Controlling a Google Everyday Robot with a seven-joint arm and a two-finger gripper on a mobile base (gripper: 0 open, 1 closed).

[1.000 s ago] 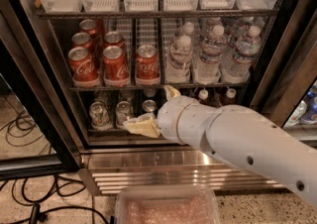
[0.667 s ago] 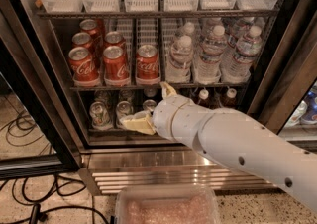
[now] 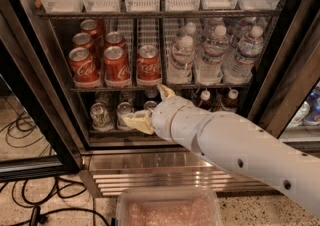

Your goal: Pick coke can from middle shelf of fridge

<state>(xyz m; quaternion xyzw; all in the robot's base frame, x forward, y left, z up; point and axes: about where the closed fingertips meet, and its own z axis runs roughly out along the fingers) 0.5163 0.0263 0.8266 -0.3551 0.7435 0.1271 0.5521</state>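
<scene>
1. Shifting a little to the left over the last second, the white, rounded robot arm [image 3: 240, 145] is carrying its cream two-finger gripper [image 3: 143, 102] closer to the front of the tall black-framed drinks fridge [image 3: 280, 65].
2. The gripper is hovering just below the front edge of the thin dark wire middle shelf [image 3: 100, 89]. One finger is pointing up towards that edge and the other is pointing left, so the jaws are standing spread wide and holding nothing.
3. The nearest red aluminium coke can [image 3: 149, 64], with white script and a silver top, is standing upright at the front of the middle shelf. It is sitting rightmost of three red cans in the front row, with more red cans standing behind and clear plastic water bottles [image 3: 215, 52] filling the lanes to the right.
4. Nothing of the pick is showing as done yet: every can is sitting on the shelf, and the upper finger is lying just beneath that can, apart from it.
5. Judging from this, the approach is drawing to its end. Raising the gripper to can height, closing around the can and drawing it out of the fridge are all remaining.
</scene>
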